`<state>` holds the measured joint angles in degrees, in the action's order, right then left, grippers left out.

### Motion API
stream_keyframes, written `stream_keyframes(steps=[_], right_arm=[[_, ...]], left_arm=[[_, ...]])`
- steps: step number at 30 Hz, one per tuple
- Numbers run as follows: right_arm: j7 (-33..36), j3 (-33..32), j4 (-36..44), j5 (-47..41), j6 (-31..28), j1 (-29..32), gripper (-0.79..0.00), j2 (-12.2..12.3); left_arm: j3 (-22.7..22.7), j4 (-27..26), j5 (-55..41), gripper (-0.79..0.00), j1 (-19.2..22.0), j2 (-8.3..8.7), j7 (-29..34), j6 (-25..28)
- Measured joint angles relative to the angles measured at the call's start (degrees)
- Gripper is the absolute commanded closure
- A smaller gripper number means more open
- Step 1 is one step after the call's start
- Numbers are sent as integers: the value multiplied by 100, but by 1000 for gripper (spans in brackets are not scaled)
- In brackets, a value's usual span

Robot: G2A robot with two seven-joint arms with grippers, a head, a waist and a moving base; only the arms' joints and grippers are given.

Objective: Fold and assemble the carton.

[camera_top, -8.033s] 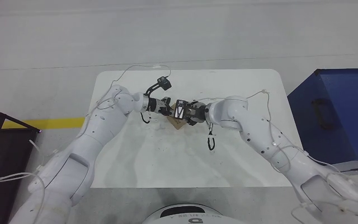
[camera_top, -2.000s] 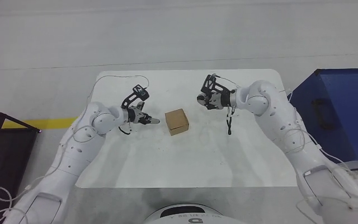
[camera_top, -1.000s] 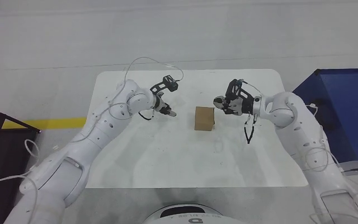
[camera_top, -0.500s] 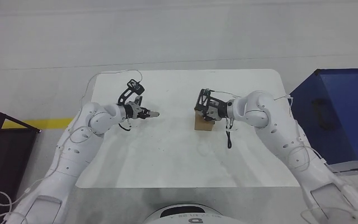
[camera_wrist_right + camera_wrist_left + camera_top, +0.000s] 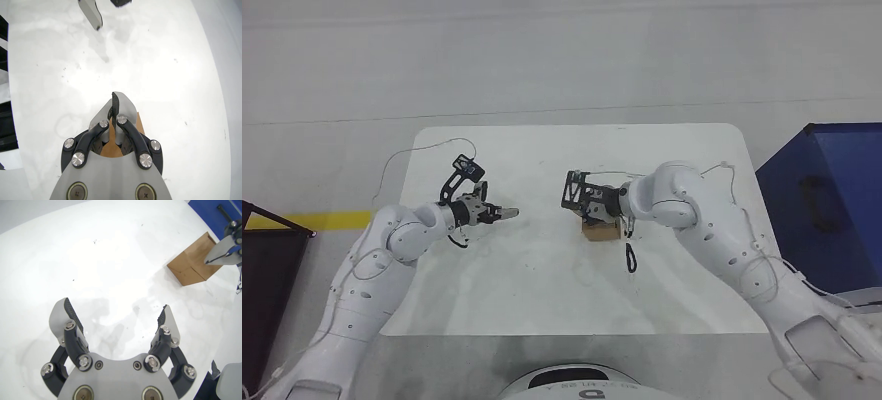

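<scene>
Right pincer [image 5: 114, 96] is closed all the way, two fingers pressed flat together with nothing pinched between them. It sits right over the carton [image 5: 189, 268]. In the left wrist view the closed tips come down at the carton's top face, near one edge. Whether they're actually pushing on it or just grazing it, I can't tell.

The carton is a small brown box with its flaps shut, standing flat on the white table [image 5: 542, 280] at roughly mid-table. One side face shows a seam where the panels meet.

Left pincer [image 5: 115, 303] is wide open and empty. Its ribbed pads [image 5: 73, 315] face each other with just bare table showing in the gap. It hangs above the table, off to the left of the carton and well apart from it, fingers pointing toward the box.

Further out, the table top has some faint scuffs and dark specks. There's also a blue bin [image 5: 827, 200] standing just past the table's right edge.
</scene>
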<state>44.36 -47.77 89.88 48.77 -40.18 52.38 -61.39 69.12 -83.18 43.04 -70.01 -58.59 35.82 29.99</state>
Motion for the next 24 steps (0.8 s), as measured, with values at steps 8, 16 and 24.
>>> stream_keyframes(steps=[8, 16, 24], right_arm=[[-1174, -1873, 181, -457, -790, 1052, 0, 469], [-2524, -3936, -523, -874, -1588, 2220, 0, 795], [-2737, -4419, -686, -899, -1783, 2552, 0, 900]], left_arm=[[-525, -543, 41, -785, 729, -118, 839, -386], [-1930, -414, -240, -785, 2032, -542, 1744, -865], [-3292, 614, -258, -785, 3150, -1139, 1880, -999]])
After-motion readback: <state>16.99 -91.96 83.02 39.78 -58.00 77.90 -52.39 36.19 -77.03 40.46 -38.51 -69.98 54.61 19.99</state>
